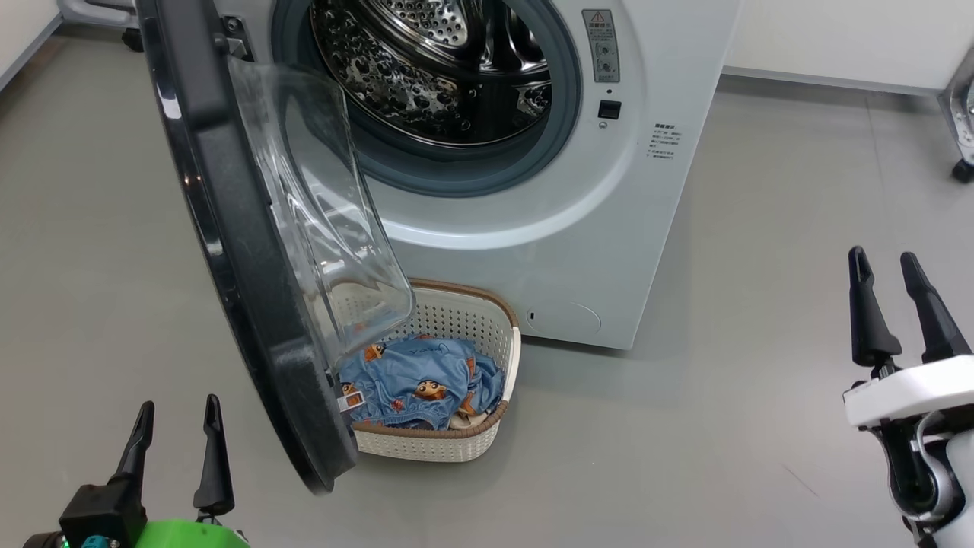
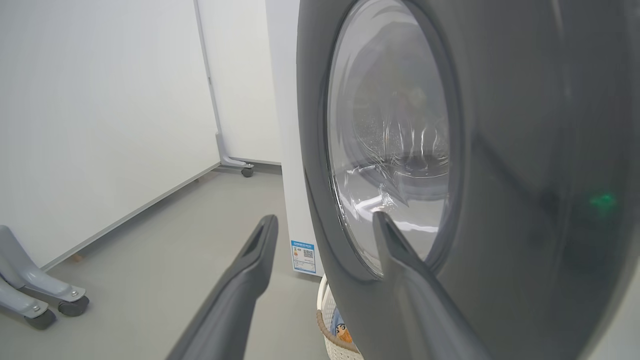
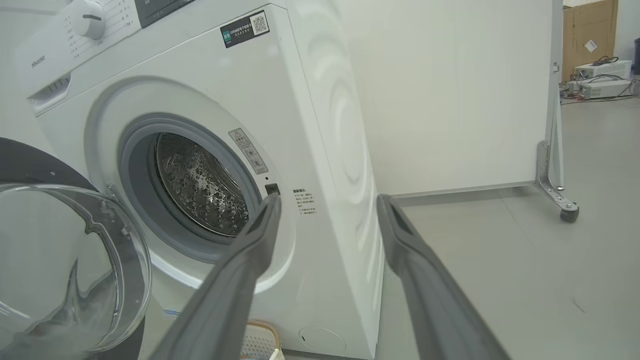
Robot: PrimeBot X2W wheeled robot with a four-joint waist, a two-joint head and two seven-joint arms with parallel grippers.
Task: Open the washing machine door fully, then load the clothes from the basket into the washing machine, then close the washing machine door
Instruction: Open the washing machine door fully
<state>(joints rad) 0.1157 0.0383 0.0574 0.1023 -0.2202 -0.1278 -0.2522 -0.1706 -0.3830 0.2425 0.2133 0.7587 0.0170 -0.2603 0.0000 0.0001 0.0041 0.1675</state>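
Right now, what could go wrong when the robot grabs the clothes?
The washing machine door hangs over part of the basket, so a reach for the clothes might bump it. The left gripper sits on the door's outer side, so it is probably blocked.

The head camera is looking down from in front at the washer (image 1: 647, 190), its open door (image 1: 228, 266) and the basket (image 1: 437, 449). The left wrist camera is sitting close against the door's outer face, looking along it toward the washer's side. The right wrist camera is facing the washer's front from farther off to the right. All three are sharing door and basket; head and right wrist are sharing the drum (image 1: 426, 68).
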